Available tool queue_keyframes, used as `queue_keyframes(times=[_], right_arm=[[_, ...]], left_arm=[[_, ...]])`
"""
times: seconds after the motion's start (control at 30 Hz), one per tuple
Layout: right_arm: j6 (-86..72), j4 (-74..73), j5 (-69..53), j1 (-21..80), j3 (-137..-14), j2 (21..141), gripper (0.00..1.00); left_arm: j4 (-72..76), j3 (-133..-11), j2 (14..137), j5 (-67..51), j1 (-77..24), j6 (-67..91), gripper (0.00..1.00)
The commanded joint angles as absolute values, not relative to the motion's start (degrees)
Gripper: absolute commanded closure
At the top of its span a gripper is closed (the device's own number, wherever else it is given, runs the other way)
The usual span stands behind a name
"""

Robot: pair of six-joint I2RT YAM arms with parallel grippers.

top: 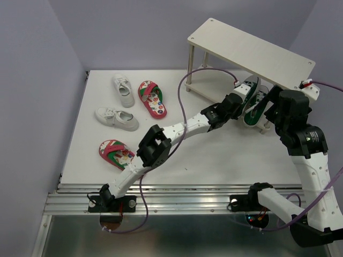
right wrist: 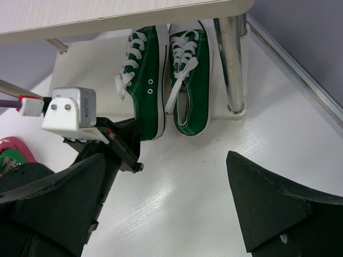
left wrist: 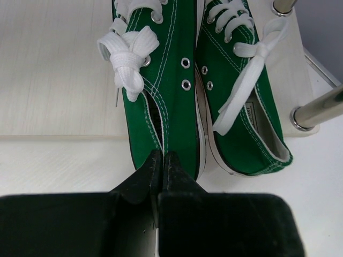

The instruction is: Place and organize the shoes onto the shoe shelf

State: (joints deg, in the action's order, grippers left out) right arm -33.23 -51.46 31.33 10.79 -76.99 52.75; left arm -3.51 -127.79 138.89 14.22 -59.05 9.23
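Note:
Two green sneakers (left wrist: pixel 161 96) (left wrist: pixel 241 107) stand side by side on the lower board (left wrist: pixel 53 80) of the beige shoe shelf (top: pixel 252 51), heels jutting over its front edge. My left gripper (left wrist: pixel 162 160) is shut on the heel collar of the left green sneaker; it also shows in the right wrist view (right wrist: pixel 120 142). My right gripper (right wrist: pixel 166 203) is open and empty over the table just in front of the pair (right wrist: pixel 190 91). Two white sneakers (top: pixel 123 88) (top: pixel 117 119) and two red-pink flip-flops (top: pixel 152 98) (top: pixel 116 153) lie on the table's left.
A shelf post (right wrist: pixel 233 59) stands right beside the right green sneaker. The shelf's top board (right wrist: pixel 107 16) overhangs the pair. Both arms crowd the shelf's right end. The purple wall (top: pixel 32 80) borders the table on the left.

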Motion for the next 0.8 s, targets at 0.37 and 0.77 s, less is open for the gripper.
queue_keyframes(times=[0.37, 0.77], right_arm=[[-32.78, -51.51, 28.39, 10.37, -81.04, 53.70, 0.00], [-33.57, -50.62, 28.12, 10.37, -79.89, 53.53, 0.00]], left_arm=[[9.94, -135.17, 139.92, 13.10, -57.83, 6.06, 0.99], [2.73, -134.30, 136.41, 8.53, -57.92, 7.38, 0.20]])
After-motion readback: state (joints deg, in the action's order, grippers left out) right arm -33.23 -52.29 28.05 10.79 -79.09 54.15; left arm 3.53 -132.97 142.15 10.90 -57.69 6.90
